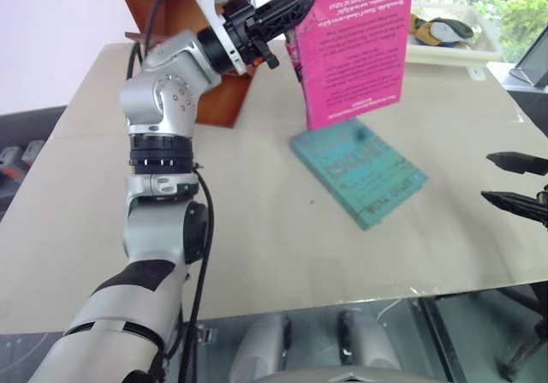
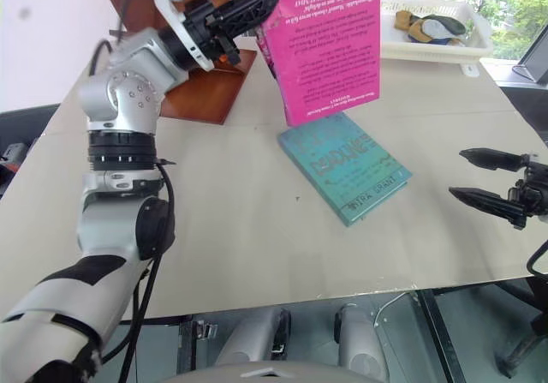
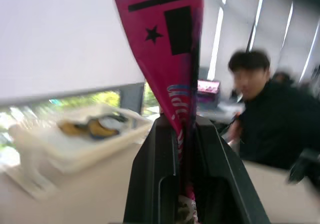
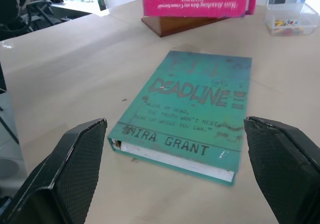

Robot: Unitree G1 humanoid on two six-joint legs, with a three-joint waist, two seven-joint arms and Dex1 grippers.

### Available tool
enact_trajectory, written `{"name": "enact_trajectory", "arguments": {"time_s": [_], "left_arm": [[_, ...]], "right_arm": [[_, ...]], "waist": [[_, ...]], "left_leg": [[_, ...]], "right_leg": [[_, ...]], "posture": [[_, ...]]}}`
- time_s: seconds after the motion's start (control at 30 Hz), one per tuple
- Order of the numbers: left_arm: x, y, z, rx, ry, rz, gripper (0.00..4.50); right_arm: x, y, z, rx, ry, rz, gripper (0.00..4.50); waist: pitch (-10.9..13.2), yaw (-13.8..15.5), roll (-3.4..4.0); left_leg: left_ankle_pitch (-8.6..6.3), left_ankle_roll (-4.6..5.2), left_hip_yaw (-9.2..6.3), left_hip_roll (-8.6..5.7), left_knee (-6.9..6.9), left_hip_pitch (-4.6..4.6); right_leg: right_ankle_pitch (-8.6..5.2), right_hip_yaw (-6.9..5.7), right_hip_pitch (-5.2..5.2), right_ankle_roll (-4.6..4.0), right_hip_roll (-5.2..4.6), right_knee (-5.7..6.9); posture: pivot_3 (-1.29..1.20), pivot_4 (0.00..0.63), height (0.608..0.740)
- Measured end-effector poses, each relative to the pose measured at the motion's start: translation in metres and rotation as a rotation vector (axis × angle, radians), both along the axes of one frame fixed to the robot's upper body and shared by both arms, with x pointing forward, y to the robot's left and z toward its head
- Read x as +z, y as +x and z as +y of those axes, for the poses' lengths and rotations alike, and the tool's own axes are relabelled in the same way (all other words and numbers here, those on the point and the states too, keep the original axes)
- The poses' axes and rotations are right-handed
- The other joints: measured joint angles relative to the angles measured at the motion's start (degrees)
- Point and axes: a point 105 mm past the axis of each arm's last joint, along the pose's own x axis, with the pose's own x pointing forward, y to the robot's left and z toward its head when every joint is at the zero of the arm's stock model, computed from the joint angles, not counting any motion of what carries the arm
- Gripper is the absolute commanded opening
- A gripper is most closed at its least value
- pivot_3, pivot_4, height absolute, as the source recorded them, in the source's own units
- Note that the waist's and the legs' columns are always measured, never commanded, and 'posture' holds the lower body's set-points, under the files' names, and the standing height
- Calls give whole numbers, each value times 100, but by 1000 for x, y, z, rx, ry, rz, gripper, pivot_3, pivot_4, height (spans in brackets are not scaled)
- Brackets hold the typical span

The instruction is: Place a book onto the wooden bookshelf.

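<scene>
While the left gripper (image 1: pixel 300 10) is up high over the far side of the surface (image 1: pixel 257 229), its jaws are pinching the pink book (image 1: pixel 351 49) by one edge, so the book hangs upright in the air with its back-cover text upside down, clear of the surface. Left wrist view shows the same thing pretty nicely, both black fingers (image 3: pixel 155 179) pressed tight on the magenta cover. Wooden bookshelf (image 1: pixel 184 23) sits at the far left, right behind that gripper, reddish-brown slanted boards, and the book isn't on it yet. Just below the hanging book a teal paperback (image 1: pixel 360 170), "Deadline" by Mira Grant, lies flat, cover up. Right gripper (image 1: pixel 516 182) hovers low at the right edge of the surface, jaws spread wide with nothing between them, pointing toward the teal one. White tray (image 1: pixel 449 44) with some yellow and dark bits is at the far right
</scene>
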Motion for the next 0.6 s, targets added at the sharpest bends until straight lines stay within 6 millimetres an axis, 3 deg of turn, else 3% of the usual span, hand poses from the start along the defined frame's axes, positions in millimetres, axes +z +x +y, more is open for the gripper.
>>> {"name": "enact_trajectory", "arguments": {"time_s": [0.17, 0.33, 0.37, 0.53, 0.6], "left_arm": [[4, -8, 6, 187, 316, -426, 11], [10, -12, 25, 348, 531, -688, 11], [9, -11, 26, 355, 544, -696, 11], [7, -5, 75, 573, 842, -819, 11], [7, -3, 83, 606, 880, -832, 11]], "right_arm": [[4, 11, -2, 11, 26, -4, 4500], [11, 25, -3, 19, 38, -15, 4500], [11, 25, -3, 21, 37, -18, 4500], [16, 43, 3, 46, 20, -19, 4500], [16, 47, 4, 49, 16, -20, 4500]], "waist": [[2, -3, 3], [4, 0, 6], [4, 0, 6], [12, -46, 15], [13, -41, 14]], "left_leg": [[-10, 19, 3, 1, 3, 1], [-9, 20, 3, 1, 5, -1], [-9, 20, 3, 1, 5, -1], [-15, 31, 7, 1, 4, -2], [-17, 35, 5, 1, 8, -3]], "right_leg": [[1, 1, 1, -1, 1, 2], [1, -2, -1, -1, 4, 2], [1, -2, -1, -1, 4, 1], [0, -1, -4, 0, 9, 2], [0, -5, -3, 0, 9, 4]], "posture": [[0, 150, 740], [0, 150, 740], [0, 150, 740], [0, 150, 740], [0, 150, 740]]}}
